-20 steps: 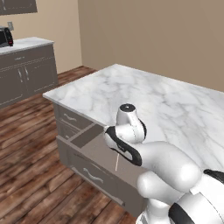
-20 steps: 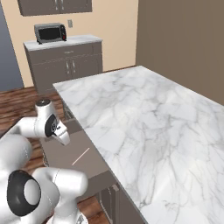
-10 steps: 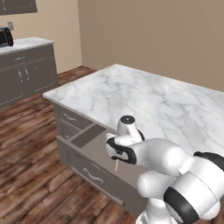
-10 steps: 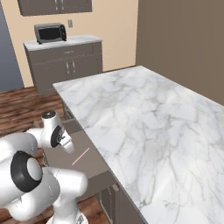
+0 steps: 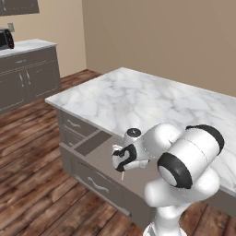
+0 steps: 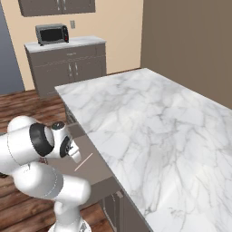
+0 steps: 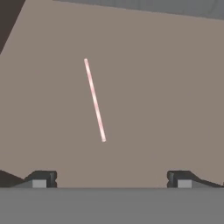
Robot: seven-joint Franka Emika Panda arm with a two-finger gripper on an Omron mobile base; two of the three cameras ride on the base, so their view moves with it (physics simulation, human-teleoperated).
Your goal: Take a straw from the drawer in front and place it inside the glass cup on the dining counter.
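Down in the open drawer [image 5: 99, 159], the straw [image 7: 95, 100] lies flat on the bare floor, alone and touching nothing else. Above it hangs the gripper [image 7: 111, 179], its two tips spread wide apart with nothing between them; the straw sits ahead of the tips, between their lines. From the right base view the straw [image 6: 84, 161] shows as a thin pale line just beside the counter [image 6: 149, 118] edge. How far above the straw the gripper [image 5: 120, 163] hangs is hard to judge.

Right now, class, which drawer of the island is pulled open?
The wide drawer with the curved silver handle, directly under the marble top, holding the straw. The small drawer to its left is shut.
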